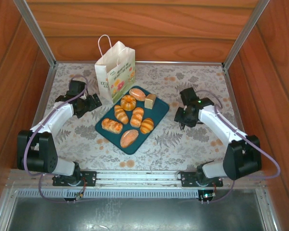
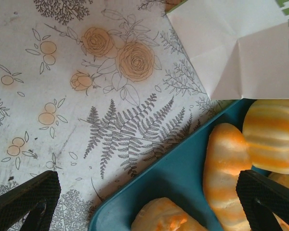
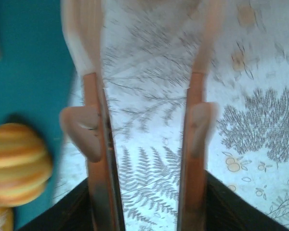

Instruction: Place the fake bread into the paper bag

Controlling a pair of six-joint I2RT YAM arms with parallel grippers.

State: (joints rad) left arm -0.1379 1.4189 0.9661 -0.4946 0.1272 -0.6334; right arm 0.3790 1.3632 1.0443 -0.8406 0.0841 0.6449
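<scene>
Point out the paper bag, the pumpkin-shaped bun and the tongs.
paper bag (image 1: 121,77), top view, on its printed picture side.
pumpkin-shaped bun (image 1: 128,102), top view, on its ridged top.
tongs (image 3: 98,192), right wrist view, on the left arm of the tongs.

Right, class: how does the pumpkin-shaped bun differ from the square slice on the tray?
The pumpkin bun is round, ridged and glossy orange; the square slice is flat-sided, smooth and pale tan. The bun looks larger than the slice. Both sit on the teal tray.
</scene>
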